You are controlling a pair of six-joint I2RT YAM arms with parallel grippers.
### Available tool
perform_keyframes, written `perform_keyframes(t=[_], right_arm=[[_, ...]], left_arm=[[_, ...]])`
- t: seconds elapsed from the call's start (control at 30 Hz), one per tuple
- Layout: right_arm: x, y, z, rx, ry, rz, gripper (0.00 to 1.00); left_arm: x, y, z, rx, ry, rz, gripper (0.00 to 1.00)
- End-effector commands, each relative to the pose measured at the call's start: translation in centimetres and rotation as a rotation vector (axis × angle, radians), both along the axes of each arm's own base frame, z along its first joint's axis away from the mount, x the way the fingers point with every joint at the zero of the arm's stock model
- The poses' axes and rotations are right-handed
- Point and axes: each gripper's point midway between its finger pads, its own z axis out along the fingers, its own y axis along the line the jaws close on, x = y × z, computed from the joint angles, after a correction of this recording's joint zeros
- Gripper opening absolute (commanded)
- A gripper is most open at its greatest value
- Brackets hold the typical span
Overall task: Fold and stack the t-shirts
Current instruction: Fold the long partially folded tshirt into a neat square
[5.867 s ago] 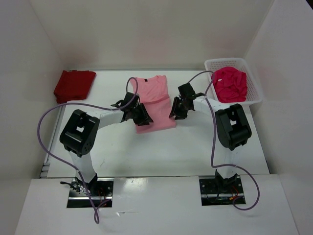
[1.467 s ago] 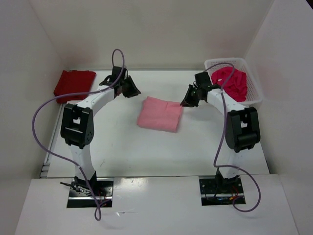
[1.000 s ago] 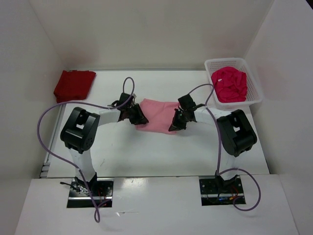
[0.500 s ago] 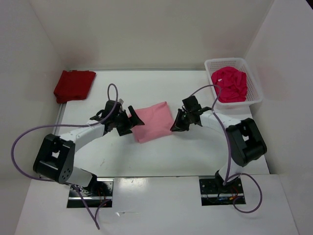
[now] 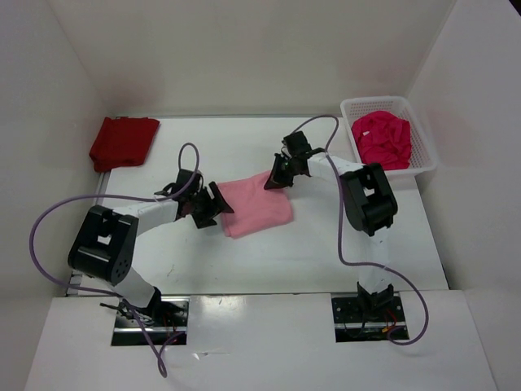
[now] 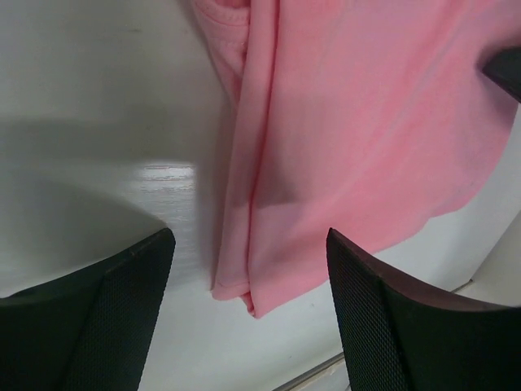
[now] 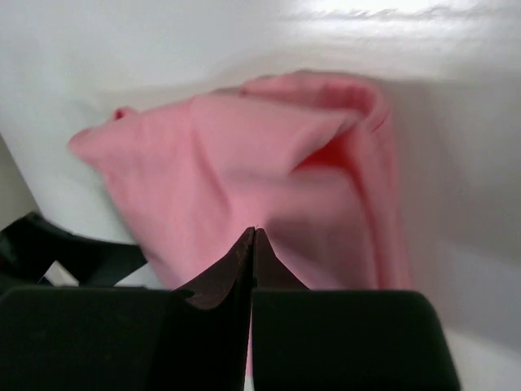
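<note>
The light pink t-shirt (image 5: 254, 208) lies folded at the table's middle, slightly skewed. My left gripper (image 5: 215, 205) is at its left edge and stands open. In the left wrist view the shirt's folded corner (image 6: 259, 277) lies on the table between the two fingers (image 6: 106, 326), untouched by either. My right gripper (image 5: 273, 178) is at the shirt's far right corner, shut. Its tips (image 7: 254, 234) hover over the pink cloth (image 7: 203, 163), and I see no cloth pinched between them. The dark red t-shirt (image 5: 122, 140) lies folded at the far left. The magenta t-shirt (image 5: 383, 140) is bunched in the basket.
A white mesh basket (image 5: 425, 145) stands at the far right corner against the wall. White walls close in the table on three sides. Purple cables loop above both arms.
The left gripper has opened at the pink shirt's left edge. The right gripper moved forward and left to the shirt's far corner. The shirt has shifted and turned a little.
</note>
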Motion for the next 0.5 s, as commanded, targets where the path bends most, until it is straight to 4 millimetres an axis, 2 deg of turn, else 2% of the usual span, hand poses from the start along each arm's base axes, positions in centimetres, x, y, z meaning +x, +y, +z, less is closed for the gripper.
perform_keyframes(t=[0.0, 0.03, 0.1, 0.2, 0.33, 0.4, 0.47], right_arm=[[2.2, 0.0, -1.5, 0.017, 0.019, -0.003, 0.00], [3.2, -0.4, -1.7, 0.030, 0.013, -0.031, 0.00], [3.8, -0.3, -2.4, 0.052, 0.034, -0.035, 0.00], [3.8, 0.2, -3.0, 0.098, 0.066, -0.016, 0.00], [3.0, 2.0, -1.4, 0.229, 0.094, 0.059, 0.02], [3.1, 1.9, -1.0, 0.224, 0.090, 0.054, 0.03], [3.1, 1.9, 0.3, 0.230, 0.071, 0.056, 0.05]], left_arm=[[1.5, -0.1, 0.3, 0.016, -0.041, -0.002, 0.82], [1.4, 0.0, 0.0, 0.019, -0.031, -0.002, 0.82], [1.4, 0.0, -0.8, 0.024, -0.015, -0.002, 0.82], [1.2, 0.0, -2.2, 0.034, 0.018, -0.003, 0.75], [0.7, 0.0, -4.1, 0.041, 0.068, -0.008, 0.58], [0.8, 0.0, -4.5, 0.042, 0.071, -0.008, 0.55], [1.0, -0.1, -4.7, 0.037, 0.071, -0.001, 0.53]])
